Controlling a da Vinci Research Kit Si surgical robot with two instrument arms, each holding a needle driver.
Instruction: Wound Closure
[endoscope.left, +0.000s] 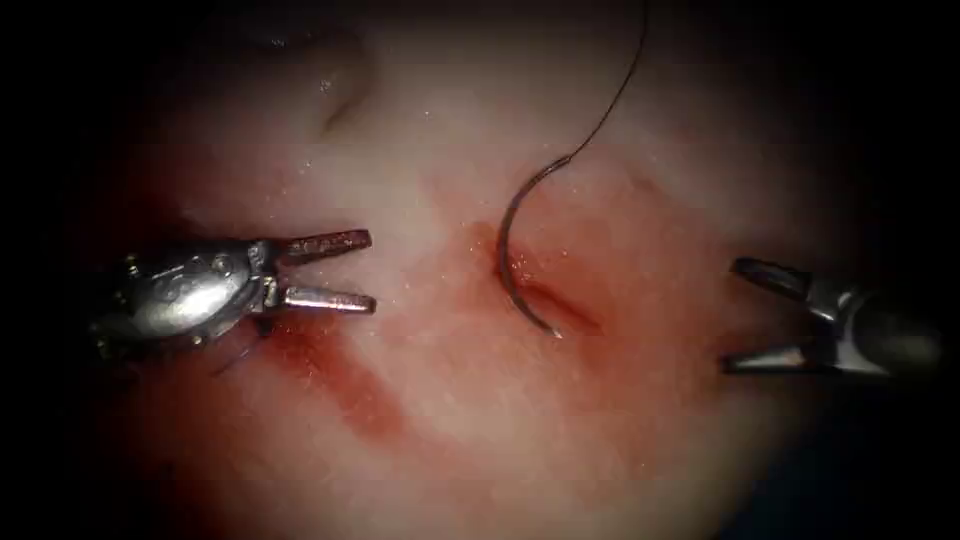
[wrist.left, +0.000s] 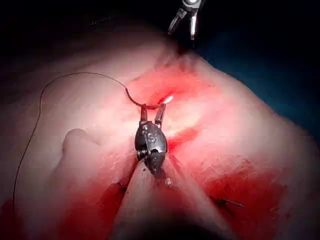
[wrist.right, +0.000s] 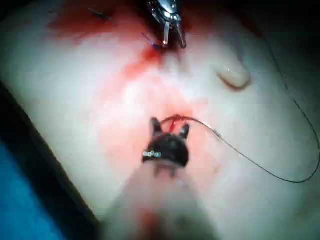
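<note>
- Left gripper (endoscope.left: 372, 270) and right gripper (endoscope.left: 728, 315) are both open, holding nothing.
- The needle (endoscope.left: 507, 262) lies free beside the cut (endoscope.left: 560, 305); whether its tip is in the tissue (endoscope.left: 430, 150), I cannot tell.
- Risk: a tug on the thread (endoscope.left: 618, 90) may displace the unheld needle.

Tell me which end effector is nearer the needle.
Left, slightly. The left end effector sits open left of the needle; the right end effector sits open farther to its right. Neither holds anything.

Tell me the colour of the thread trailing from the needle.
Dark, nearly black thread; clearest in the endoscope view.
</note>
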